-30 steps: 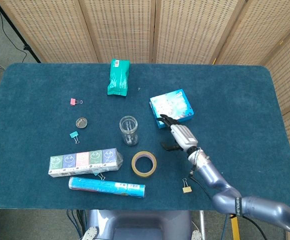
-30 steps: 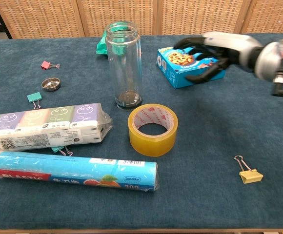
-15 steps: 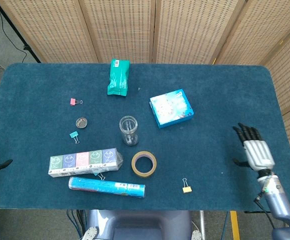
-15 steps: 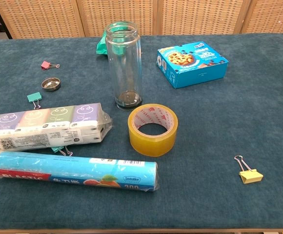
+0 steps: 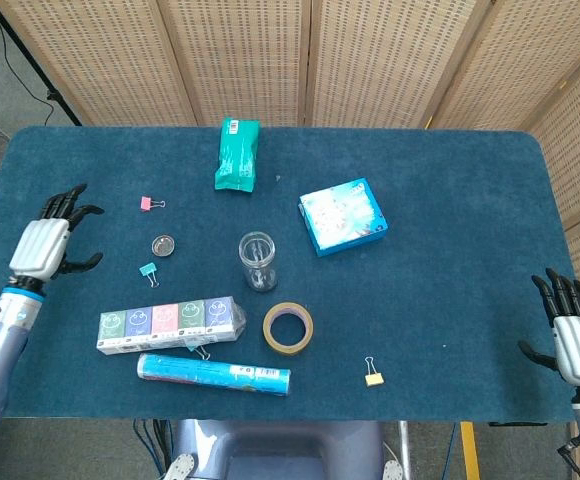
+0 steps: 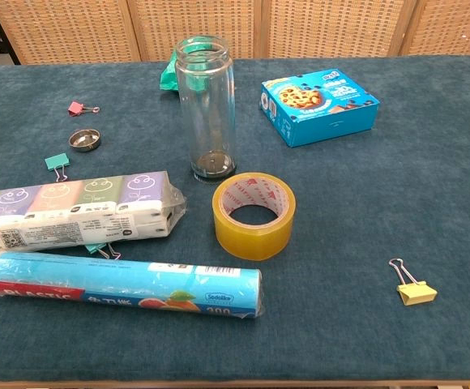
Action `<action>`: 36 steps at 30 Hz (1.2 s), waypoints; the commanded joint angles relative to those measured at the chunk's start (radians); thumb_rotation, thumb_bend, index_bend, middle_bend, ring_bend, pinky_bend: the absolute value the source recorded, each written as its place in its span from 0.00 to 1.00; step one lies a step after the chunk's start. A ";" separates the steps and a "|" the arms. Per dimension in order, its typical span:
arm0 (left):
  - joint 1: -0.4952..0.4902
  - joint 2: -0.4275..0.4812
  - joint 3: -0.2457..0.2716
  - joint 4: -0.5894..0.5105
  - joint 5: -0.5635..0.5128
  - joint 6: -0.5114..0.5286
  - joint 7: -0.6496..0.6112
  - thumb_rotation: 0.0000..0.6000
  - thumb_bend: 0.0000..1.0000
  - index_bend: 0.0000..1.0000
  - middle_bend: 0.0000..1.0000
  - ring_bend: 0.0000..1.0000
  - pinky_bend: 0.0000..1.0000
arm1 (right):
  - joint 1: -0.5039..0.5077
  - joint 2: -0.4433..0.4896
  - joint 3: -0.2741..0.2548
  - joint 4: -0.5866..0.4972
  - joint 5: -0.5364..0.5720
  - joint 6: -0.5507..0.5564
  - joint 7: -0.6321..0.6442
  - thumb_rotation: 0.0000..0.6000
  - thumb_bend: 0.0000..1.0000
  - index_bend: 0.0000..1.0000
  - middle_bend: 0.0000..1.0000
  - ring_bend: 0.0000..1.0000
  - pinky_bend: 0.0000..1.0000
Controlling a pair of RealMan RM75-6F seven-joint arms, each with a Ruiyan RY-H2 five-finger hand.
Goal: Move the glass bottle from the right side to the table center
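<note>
The clear glass bottle stands upright and uncapped near the table's middle, and the chest view shows the glass bottle behind the tape roll. My left hand hovers at the table's left edge, fingers spread, holding nothing. Far to the right, my right hand sits at the near right edge, fingers also spread and empty. Neither hand appears in the chest view. Both hands are well away from the bottle.
A yellow tape roll, a tissue multipack, a blue plastic roll and a yellow clip lie near the front. A blue cookie box, a green packet, a metal cap and small clips lie further back.
My right hand has drawn back from beside the cookie box to the table's near right edge. My left hand has moved into view at the left edge. The bottle has not moved.
</note>
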 commanded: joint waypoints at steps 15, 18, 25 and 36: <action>-0.232 -0.301 -0.045 0.295 -0.285 -0.254 0.250 1.00 0.43 0.47 0.00 0.00 0.00 | -0.017 0.017 0.043 0.003 -0.015 -0.037 0.075 1.00 0.20 0.00 0.00 0.00 0.00; -0.236 -0.322 -0.042 0.316 -0.312 -0.267 0.257 1.00 0.43 0.47 0.00 0.00 0.00 | -0.019 0.019 0.049 0.004 -0.018 -0.043 0.083 1.00 0.20 0.00 0.00 0.00 0.00; -0.234 -0.344 -0.028 0.343 -0.313 -0.284 0.238 1.00 0.43 0.47 0.00 0.00 0.00 | -0.024 0.019 0.057 0.003 -0.026 -0.049 0.089 1.00 0.20 0.00 0.00 0.00 0.00; -0.232 -0.376 -0.017 0.382 -0.300 -0.286 0.214 1.00 0.45 0.47 0.00 0.00 0.00 | -0.031 0.021 0.070 0.002 -0.029 -0.062 0.097 1.00 0.20 0.00 0.00 0.00 0.00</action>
